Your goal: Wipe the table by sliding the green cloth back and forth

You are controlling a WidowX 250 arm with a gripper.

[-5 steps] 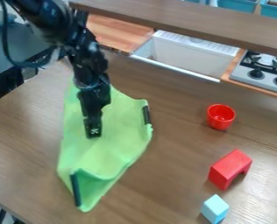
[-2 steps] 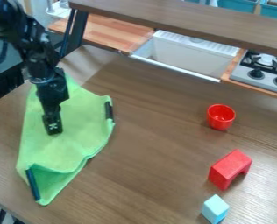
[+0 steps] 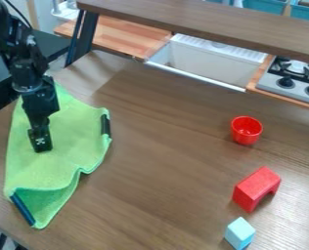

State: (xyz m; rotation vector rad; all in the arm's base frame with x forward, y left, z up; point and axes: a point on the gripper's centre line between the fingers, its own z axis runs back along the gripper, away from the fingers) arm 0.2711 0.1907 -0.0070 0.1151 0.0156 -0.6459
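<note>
My gripper points down onto the green cloth at the left of the table, its tip against the cloth's upper middle. Whether the fingers pinch any fabric cannot be made out. The cloth lies spread out, with a dark clip-like strip on its right edge and a dark bar at its lower left corner, where the fabric folds over. Well away to the right stand a red cup, a red arch-shaped block and a light blue block.
Behind the table are a wooden board, a white sink and a stove at the right. A brown shelf crosses above them. The table's left edge runs close beside the cloth.
My gripper has moved left across the table, and the cloth has slid left along with it. The red cup and both blocks have stayed in place.
</note>
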